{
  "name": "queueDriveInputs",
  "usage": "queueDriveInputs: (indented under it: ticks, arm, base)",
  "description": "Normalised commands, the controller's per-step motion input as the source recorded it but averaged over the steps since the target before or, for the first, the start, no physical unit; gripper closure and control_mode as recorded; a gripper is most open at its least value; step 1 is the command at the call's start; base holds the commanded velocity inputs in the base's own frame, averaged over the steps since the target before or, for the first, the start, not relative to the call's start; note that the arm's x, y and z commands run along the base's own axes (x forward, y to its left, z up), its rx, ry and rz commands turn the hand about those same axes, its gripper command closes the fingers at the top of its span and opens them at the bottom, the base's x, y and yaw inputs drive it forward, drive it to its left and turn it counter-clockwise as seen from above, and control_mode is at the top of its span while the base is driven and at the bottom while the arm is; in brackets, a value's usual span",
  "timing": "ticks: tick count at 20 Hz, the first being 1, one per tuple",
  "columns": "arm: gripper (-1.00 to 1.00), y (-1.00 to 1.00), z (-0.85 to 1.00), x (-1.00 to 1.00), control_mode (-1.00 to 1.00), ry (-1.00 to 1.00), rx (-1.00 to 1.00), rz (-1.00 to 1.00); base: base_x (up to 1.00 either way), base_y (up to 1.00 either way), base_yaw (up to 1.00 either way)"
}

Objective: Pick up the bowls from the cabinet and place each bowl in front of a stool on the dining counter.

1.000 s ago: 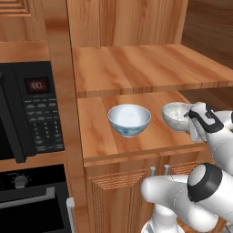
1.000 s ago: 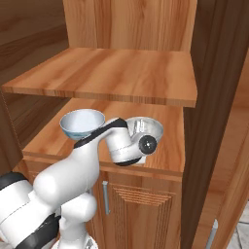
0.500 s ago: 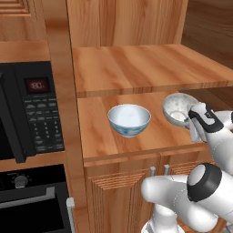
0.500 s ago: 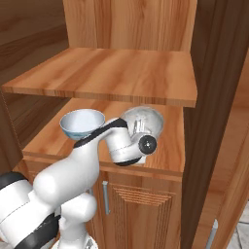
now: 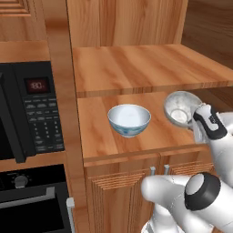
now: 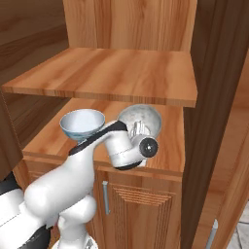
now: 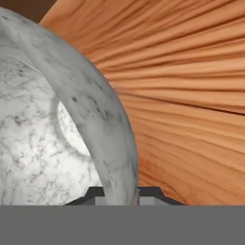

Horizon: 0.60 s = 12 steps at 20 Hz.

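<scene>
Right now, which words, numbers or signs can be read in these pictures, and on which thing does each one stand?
Red digits on the microwave display: too blurred to read for sure.
Microwave button labels: too small to read.
Grey bowl, blue-patterned bowl, cabinet: no text.

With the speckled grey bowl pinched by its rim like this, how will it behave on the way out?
The grey bowl looks rigid and stony, so probably weighty. It hangs tilted from the gripper, so it may pivot or slip. The glossy blue-patterned bowl sits nearby; swing clear.

Black microwave (image 5: 27,113) at left, oven (image 5: 32,200) below; dark wood wall (image 6: 29,29) behind.
</scene>
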Motion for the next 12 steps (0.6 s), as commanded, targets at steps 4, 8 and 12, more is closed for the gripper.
queueDriveInputs:
  ticks: [4,8,12]
  arm:
    - [1.0,0.0,0.19,-0.74,-1.0,0.0,0.0,0.0]
    - [1.0,0.11,0.04,-0.99,-1.0,0.04,0.0,0.0]
    - [1.0,0.18,0.16,-0.98,-1.0,0.16,0.0,0.0]
  base:
    - [0.0,0.0,0.0]
    - [0.0,0.0,0.0]
    - [0.0,0.0,0.0]
